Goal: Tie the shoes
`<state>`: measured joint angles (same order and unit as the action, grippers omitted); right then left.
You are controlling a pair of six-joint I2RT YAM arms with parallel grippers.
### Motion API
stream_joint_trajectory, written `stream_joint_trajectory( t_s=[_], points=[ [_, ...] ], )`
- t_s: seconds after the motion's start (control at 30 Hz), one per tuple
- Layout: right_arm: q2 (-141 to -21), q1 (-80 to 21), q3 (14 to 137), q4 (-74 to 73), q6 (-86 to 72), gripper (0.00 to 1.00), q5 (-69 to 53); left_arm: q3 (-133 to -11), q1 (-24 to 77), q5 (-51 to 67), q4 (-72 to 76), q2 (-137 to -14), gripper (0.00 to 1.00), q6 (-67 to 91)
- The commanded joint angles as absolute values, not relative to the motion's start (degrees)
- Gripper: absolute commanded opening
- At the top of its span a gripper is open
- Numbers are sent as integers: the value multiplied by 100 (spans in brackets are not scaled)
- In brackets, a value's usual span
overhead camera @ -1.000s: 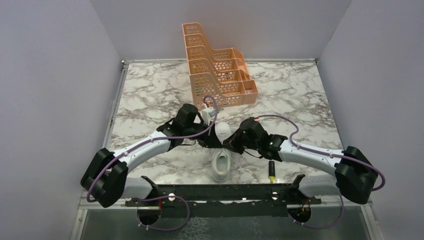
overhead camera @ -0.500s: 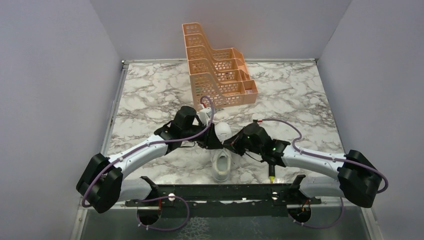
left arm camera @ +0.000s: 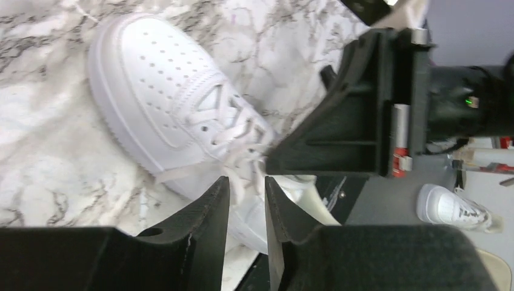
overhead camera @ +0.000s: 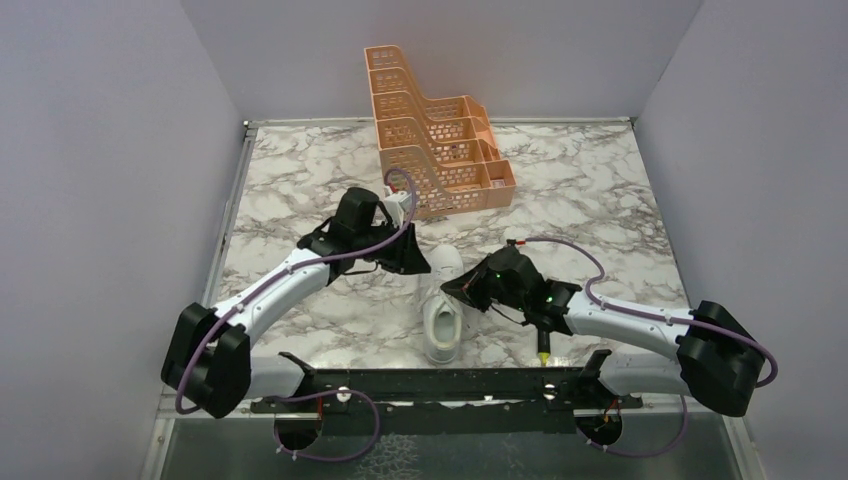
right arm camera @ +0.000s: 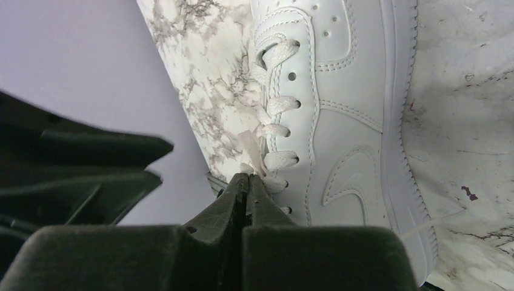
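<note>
This is a robotics lab test cell, not a lived-in room. Plain grey panels [overhead camera: 100,150] box in a marble-patterned tabletop [overhead camera: 600,190] on three sides, with no furniture or decoration. Two white-and-black robot arms, the left arm [overhead camera: 280,285] and the right arm [overhead camera: 630,318], are bolted to a black rail [overhead camera: 440,385] along the near edge, with purple cables [overhead camera: 570,245] looped over them. The other things include an orange tiered rack [overhead camera: 435,150], a white sneaker [overhead camera: 442,320] and a black-and-yellow marker-like tool.
</note>
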<state>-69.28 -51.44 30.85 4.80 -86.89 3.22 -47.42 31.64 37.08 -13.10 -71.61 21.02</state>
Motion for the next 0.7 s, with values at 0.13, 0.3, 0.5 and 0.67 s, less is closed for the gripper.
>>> stream_joint_trajectory(
  t_s=[0.13, 0.3, 0.5, 0.67],
  points=[
    [-6847, -5168, 3058, 321, -8561, 1, 551, -5008, 2953, 3993, -1604, -8226, 27, 1389],
    [-6821, -5168, 3059, 307, -8558, 1, 571, -5097, 2953, 4075, -1599, -8768, 23, 1173],
    [-6885, -5168, 3111, 316, -8559, 1, 519, -5085, 2990, 4541, -1426, -8875, 21, 1132],
    [-6927, -5168, 3174, 194, -8561, 1, 519, -4959, 2988, 4943, -1064, -8607, 20, 1223]
  ],
)
